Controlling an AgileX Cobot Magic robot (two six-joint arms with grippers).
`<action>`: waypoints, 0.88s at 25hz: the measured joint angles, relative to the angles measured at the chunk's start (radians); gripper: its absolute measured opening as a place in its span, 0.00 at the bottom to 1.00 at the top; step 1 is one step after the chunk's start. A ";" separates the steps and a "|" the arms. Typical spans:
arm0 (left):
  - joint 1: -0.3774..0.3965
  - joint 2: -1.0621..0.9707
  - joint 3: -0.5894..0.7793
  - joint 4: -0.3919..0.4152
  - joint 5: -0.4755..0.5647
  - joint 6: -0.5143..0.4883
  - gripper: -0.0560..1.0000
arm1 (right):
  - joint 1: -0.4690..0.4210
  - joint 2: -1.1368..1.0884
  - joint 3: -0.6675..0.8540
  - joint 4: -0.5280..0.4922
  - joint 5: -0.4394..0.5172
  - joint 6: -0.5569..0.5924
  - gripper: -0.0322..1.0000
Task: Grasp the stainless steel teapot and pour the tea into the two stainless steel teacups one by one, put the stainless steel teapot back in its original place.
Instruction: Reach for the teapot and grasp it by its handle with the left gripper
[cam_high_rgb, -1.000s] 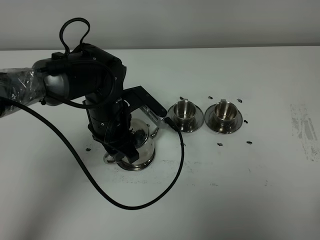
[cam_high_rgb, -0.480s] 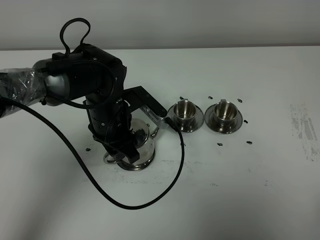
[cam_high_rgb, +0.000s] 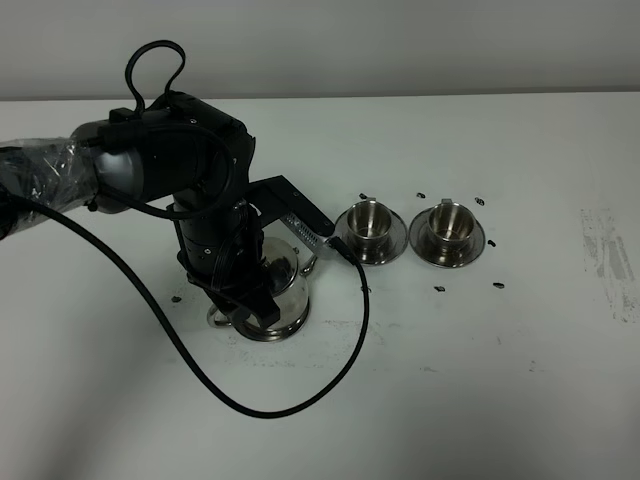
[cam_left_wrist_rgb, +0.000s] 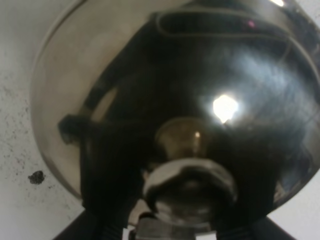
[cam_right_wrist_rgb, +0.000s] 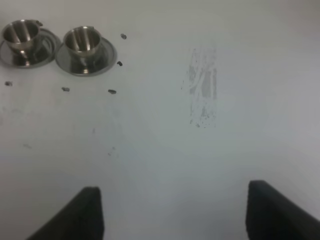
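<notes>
The stainless steel teapot (cam_high_rgb: 284, 272) stands upright on its round steel saucer (cam_high_rgb: 291, 327), the original place, left of centre. My left gripper (cam_high_rgb: 240, 312) reaches down at the pot's near-left side, partly open at its loop handle. In the left wrist view the teapot (cam_left_wrist_rgb: 150, 75) fills the frame, and my dark fingers (cam_left_wrist_rgb: 95, 225) flank the handle (cam_left_wrist_rgb: 187, 187) below the lid knob (cam_left_wrist_rgb: 181, 140). The two stainless steel teacups (cam_high_rgb: 369, 220) (cam_high_rgb: 448, 221) sit on saucers to the right, also seen as teacups (cam_right_wrist_rgb: 21, 31) (cam_right_wrist_rgb: 82, 40). The tea is hidden. My right gripper (cam_right_wrist_rgb: 172, 207) hangs open over bare table.
A black cable (cam_high_rgb: 300, 400) loops across the table in front of the teapot. Small dark marks (cam_high_rgb: 440, 289) dot the surface around the cups. A scuffed grey patch (cam_high_rgb: 605, 255) lies far right. The table's far edge meets a grey wall.
The left arm has shifted slightly, its cable loop a touch to the right. The teapot and cups stand where they were.
</notes>
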 joint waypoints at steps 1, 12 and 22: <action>0.000 0.000 0.000 0.000 0.000 -0.003 0.44 | 0.000 0.000 0.000 0.000 0.000 0.000 0.60; 0.000 0.000 0.000 -0.003 0.019 -0.023 0.33 | 0.000 0.000 0.000 0.000 0.000 0.000 0.60; 0.000 0.000 0.000 0.000 0.037 -0.062 0.23 | 0.000 0.000 0.000 0.000 0.000 0.000 0.60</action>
